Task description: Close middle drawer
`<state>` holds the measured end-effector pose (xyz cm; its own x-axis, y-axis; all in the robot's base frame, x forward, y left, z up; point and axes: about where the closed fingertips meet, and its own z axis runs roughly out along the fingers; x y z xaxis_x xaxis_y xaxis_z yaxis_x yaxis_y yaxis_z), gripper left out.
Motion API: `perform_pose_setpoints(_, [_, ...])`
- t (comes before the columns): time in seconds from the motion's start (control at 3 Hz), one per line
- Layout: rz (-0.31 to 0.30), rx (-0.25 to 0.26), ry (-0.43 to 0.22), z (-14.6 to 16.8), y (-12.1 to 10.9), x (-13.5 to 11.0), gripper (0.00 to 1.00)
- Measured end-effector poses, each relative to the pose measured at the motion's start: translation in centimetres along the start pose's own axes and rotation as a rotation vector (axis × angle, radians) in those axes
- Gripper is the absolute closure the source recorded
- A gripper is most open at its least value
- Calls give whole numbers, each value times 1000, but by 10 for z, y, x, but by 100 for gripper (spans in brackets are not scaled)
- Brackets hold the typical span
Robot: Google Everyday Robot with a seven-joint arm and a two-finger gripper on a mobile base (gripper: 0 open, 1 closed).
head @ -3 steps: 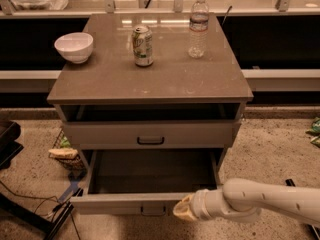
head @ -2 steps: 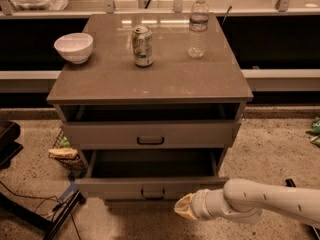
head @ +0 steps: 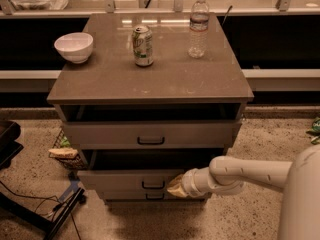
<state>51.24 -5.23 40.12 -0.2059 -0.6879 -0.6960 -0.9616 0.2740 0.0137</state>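
The middle drawer (head: 120, 180) is the second grey-beige front of the cabinet, with a small dark pull (head: 152, 185) at its centre. It stands about halfway out, and a dark gap shows above its front. My gripper (head: 176, 186) is at the end of the white arm that reaches in from the right. It rests against the drawer front just right of the pull. Its yellowish tip covers part of the front.
The top drawer (head: 150, 134) stands slightly out, and the lowest drawer (head: 155, 196) is nearly flush. A white bowl (head: 73, 46), a can (head: 143, 45) and a water bottle (head: 199, 26) stand on the cabinet top. A basket (head: 64, 151) and cables (head: 55, 209) lie on the floor at left.
The middle drawer has slid from far out to about halfway in. My gripper has moved toward the cabinet with the drawer front.
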Motion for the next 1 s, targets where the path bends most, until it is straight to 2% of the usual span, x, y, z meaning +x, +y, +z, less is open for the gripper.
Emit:
perform_pose_setpoints(0.33, [-12, 3, -14, 9, -25, -13, 100])
perform_pose_setpoints(0.67, [-12, 3, -14, 9, -25, -13, 100])
perform_pose_setpoints(1.0, [-25, 14, -32, 8, -39, -24, 100])
